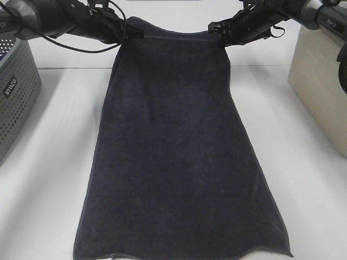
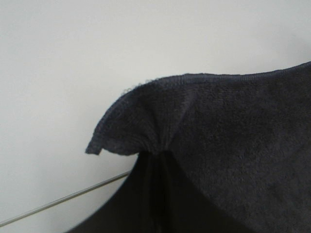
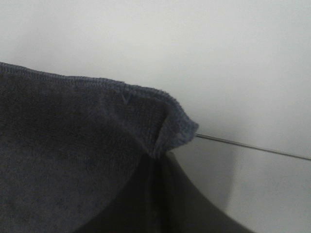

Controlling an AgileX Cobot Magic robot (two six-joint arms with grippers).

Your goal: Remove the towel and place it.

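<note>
Big dark navy towel (image 1: pixel 176 162) stretched out long over the white table (image 1: pixel 43 189). Far end lifted up high, near end lying flat on the table close to the front edge. One top corner pinched tight in the left gripper (image 1: pixel 136 32), other top corner pinched tight in the right gripper (image 1: pixel 217 28), both shut on the cloth. Top edge pulled nearly straight between the two. In the left wrist view, towel corner (image 2: pixel 146 126) bunched and folded where squeezed, little tip sticking out to one side. Same in the right wrist view, corner (image 3: pixel 167 126) crumpled into the closed jaws. Grey basket (image 1: pixel 13 97) with little holes standing on the left side of the table, apart from the towel. Beige box (image 1: pixel 320 92) on the right side, also apart.
</note>
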